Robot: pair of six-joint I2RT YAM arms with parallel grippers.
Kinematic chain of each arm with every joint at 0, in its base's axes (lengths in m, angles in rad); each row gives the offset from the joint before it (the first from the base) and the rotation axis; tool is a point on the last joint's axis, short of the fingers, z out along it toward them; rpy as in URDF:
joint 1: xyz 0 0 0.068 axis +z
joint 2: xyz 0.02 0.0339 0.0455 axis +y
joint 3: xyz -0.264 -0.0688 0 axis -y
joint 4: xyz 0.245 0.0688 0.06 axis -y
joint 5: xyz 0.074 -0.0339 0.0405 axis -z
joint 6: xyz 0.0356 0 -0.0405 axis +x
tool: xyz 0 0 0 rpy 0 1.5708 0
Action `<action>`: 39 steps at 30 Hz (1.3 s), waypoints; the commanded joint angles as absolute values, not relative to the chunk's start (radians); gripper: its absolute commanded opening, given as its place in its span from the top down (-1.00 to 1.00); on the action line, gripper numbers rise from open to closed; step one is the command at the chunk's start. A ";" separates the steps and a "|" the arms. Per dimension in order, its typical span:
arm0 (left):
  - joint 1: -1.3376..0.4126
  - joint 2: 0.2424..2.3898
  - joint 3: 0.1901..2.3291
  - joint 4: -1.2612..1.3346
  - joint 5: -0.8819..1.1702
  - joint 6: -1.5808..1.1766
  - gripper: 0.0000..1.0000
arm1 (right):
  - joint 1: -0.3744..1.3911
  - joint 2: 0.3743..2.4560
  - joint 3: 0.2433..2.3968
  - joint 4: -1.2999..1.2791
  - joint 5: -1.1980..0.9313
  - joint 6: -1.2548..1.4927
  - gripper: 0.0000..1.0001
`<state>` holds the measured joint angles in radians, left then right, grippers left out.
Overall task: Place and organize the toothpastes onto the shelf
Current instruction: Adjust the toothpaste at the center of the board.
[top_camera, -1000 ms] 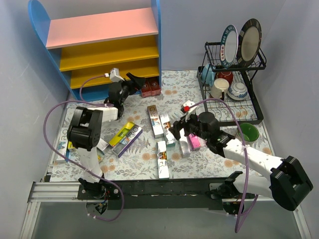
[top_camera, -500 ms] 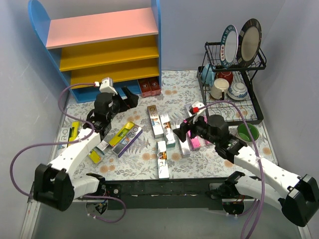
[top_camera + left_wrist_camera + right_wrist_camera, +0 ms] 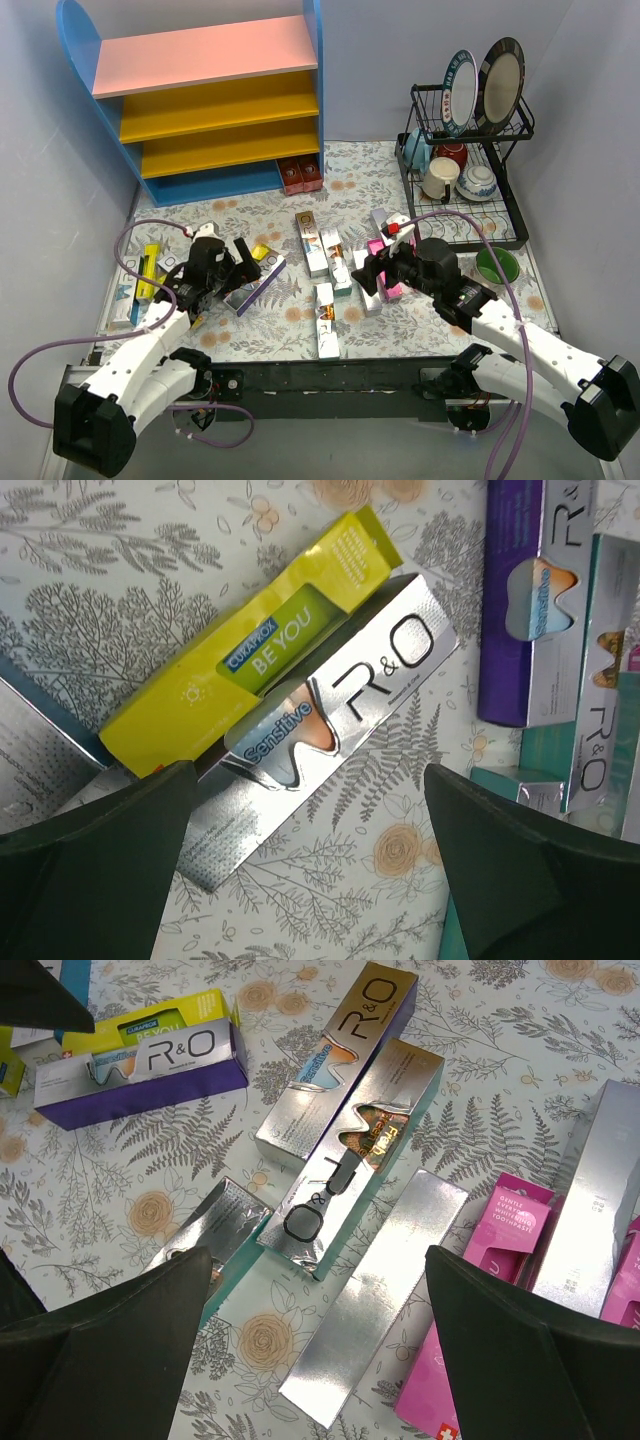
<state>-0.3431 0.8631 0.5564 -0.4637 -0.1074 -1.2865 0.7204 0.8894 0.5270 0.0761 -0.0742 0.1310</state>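
Now the left gripper point(image 3: 243, 268) has pulled back from the far end of the table, where a second ago it reached to the foot of the wooden shelf with blue sides, pink top board and yellow lower boards point(image 3: 318, 90). It hangs low over the near left, its jaws spread wider than before and holding nothing. Between its fingers lie a yellow cardboard toothpaste box point(image 3: 250, 675) and a silver cardboard toothpaste box point(image 3: 340, 715), touching side by side, both slanted. Two dark red toothpaste boxes point(image 3: 302, 176) stand at the shelf's right end under the lowest yellow board, unmoved. The right gripper point(image 3: 365, 274) has shifted only a little and hovers, jaws wide apart and empty, above the crowded middle cluster, where a silver and teal toothpaste box point(image 3: 350, 1175) lies against its neighbours and a magenta-pink toothpaste box point(image 3: 470, 1310) lies to its right. These boxes lie flat on the flowered tablecloth point(image 3: 360, 165), well apart from the shelf. A purple cable point(image 3: 122, 240) loops above a second yellow box point(image 3: 148, 268) at the left edge. Far right stands a black wire dish rack point(image 3: 512, 225), a green bowl point(image 3: 497, 266) just near of it.
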 commanded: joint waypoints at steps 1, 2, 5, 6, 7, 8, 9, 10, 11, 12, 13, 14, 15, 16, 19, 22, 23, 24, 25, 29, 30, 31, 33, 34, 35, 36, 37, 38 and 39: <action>-0.348 0.903 0.548 -0.506 -0.049 -1.331 -0.97 | 0.727 0.884 0.535 0.098 -0.075 0.140 -0.92; -0.354 0.913 0.549 -0.506 -0.043 -1.336 -0.96 | 0.726 0.884 0.537 0.097 -0.077 0.138 -0.92; -0.371 0.943 0.552 -0.518 -0.025 -1.351 -0.96 | 0.726 0.885 0.532 0.098 -0.075 0.140 -0.91; -0.379 0.954 0.554 -0.522 -0.014 -1.354 -0.97 | 0.726 0.885 0.529 0.100 -0.074 0.138 -0.91; -0.385 0.966 0.554 -0.522 -0.002 -1.358 -0.96 | 0.726 0.885 0.528 0.101 -0.072 0.137 -0.91; -0.406 0.988 0.560 -0.532 -0.002 -1.367 -0.96 | 0.726 0.888 0.526 0.103 -0.072 0.137 -0.91; -0.417 0.997 0.563 -0.535 -0.002 -1.374 -0.96 | 0.726 0.890 0.523 0.106 -0.072 0.137 -0.91; -0.431 1.002 0.566 -0.538 -0.002 -1.381 -0.96 | 0.726 0.891 0.523 0.107 -0.074 0.138 -0.92; -0.460 1.009 0.571 -0.540 -0.002 -1.388 -0.96 | 0.726 0.894 0.522 0.110 -0.075 0.137 -0.91; -0.475 1.011 0.578 -0.541 -0.002 -1.400 -0.96 | 0.726 0.896 0.519 0.112 -0.075 0.137 -0.91; -0.492 1.017 0.586 -0.541 -0.002 -1.407 -0.96 | 0.726 0.897 0.518 0.113 -0.077 0.137 -0.91; -0.526 1.029 0.595 -0.538 -0.002 -1.414 -0.96 | 0.724 0.899 0.518 0.117 -0.078 0.137 -0.91; -0.544 1.038 0.618 -0.535 -0.002 -1.430 -0.96 | 0.726 0.900 0.517 0.118 -0.078 0.138 -0.91; -0.564 1.049 0.629 -0.531 -0.002 -1.434 -0.96 | 0.726 0.902 0.515 0.120 -0.078 0.137 -0.91; -0.641 1.088 0.684 -0.531 -0.053 -1.433 -0.96 | 0.726 0.905 0.515 0.124 -0.081 0.138 -0.91; -0.661 1.101 0.728 -0.615 -0.230 -1.437 -0.96 | 0.726 0.900 0.514 0.123 -0.086 0.133 -0.91; -0.661 1.101 0.736 -0.655 -0.280 -1.445 -0.96 | 0.726 0.894 0.511 0.123 -0.086 0.132 -0.91; -0.661 1.101 0.741 -0.667 -0.343 -1.453 -0.96 | 0.726 0.893 0.509 0.124 -0.086 0.129 -0.91; -0.661 1.095 0.738 -0.673 -0.366 -1.463 -0.96 | 0.726 0.888 0.508 0.123 -0.083 0.127 -0.91; -0.660 1.120 0.718 -0.704 -0.446 -1.506 -0.96 | 0.726 0.887 0.505 0.120 -0.086 0.120 -0.91; -0.660 1.132 0.715 -0.709 -0.459 -1.512 -0.96 | 0.724 0.885 0.502 0.120 -0.087 0.118 -0.91; -0.658 1.162 0.710 -0.709 -0.457 -1.513 -0.97 | 0.726 0.882 0.500 0.121 -0.089 0.118 -0.91; -0.658 1.195 0.704 -0.695 -0.436 -1.513 -0.97 | 0.726 0.881 0.497 0.124 -0.089 0.115 -0.91; -0.658 1.215 0.704 -0.687 -0.395 -1.511 -0.96 | 0.726 0.879 0.497 0.124 -0.089 0.114 -0.91; -0.658 1.242 0.707 -0.671 -0.374 -1.506 -0.96 | 0.726 0.880 0.495 0.124 -0.089 0.110 -0.91; -0.660 1.250 0.710 -0.661 -0.353 -1.503 -0.96 | 0.726 0.879 0.495 0.124 -0.090 0.112 -0.91; -0.666 1.256 0.712 -0.651 -0.330 -1.499 -0.96 | 0.726 0.877 0.492 0.124 -0.091 0.110 -0.91; -0.673 1.265 0.715 -0.626 -0.296 -1.497 -0.97 | 0.726 0.877 0.491 0.127 -0.091 0.112 -0.91; -0.684 1.269 0.727 -0.617 -0.281 -1.491 -0.96 | 0.726 0.876 0.489 0.129 -0.089 0.110 -0.91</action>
